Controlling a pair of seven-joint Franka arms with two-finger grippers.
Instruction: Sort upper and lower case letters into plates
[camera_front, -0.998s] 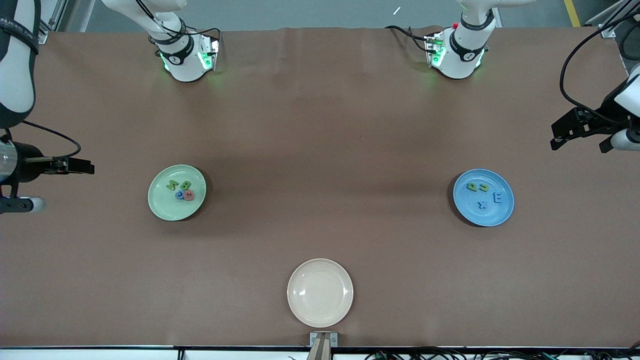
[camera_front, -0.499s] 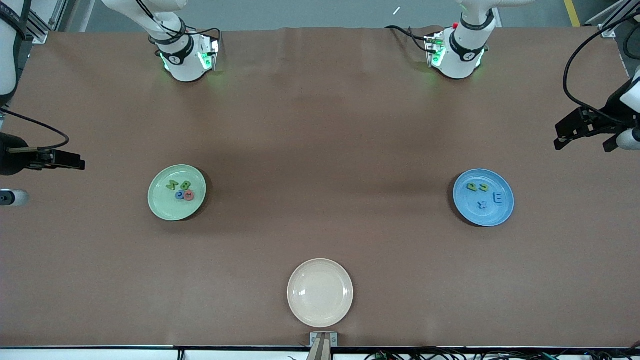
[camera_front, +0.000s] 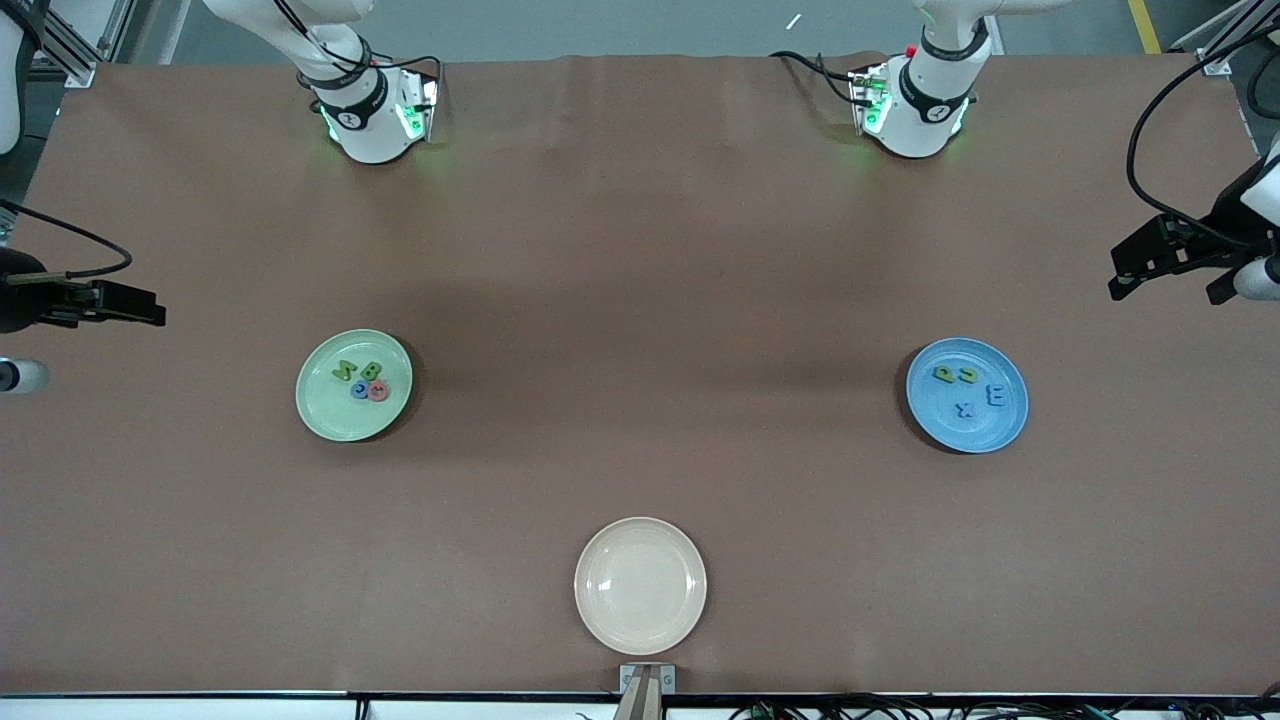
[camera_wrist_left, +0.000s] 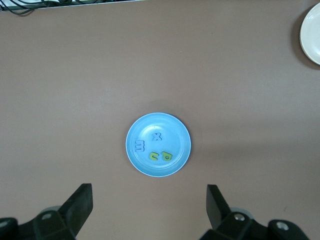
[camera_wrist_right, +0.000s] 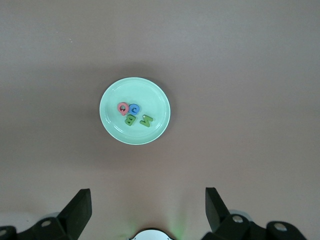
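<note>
Both white Franka arms wait high, folded outward over the brown cloth-covered table. The left gripper hangs with fingers spread wide above the sky-blue round plate holding four letters; the right gripper, equally spread, above the mint-green round plate holding four more. A cream-beige plate sits nearest the camera.

Both arms hang raised, left tool and right tool spread wide.
</note>
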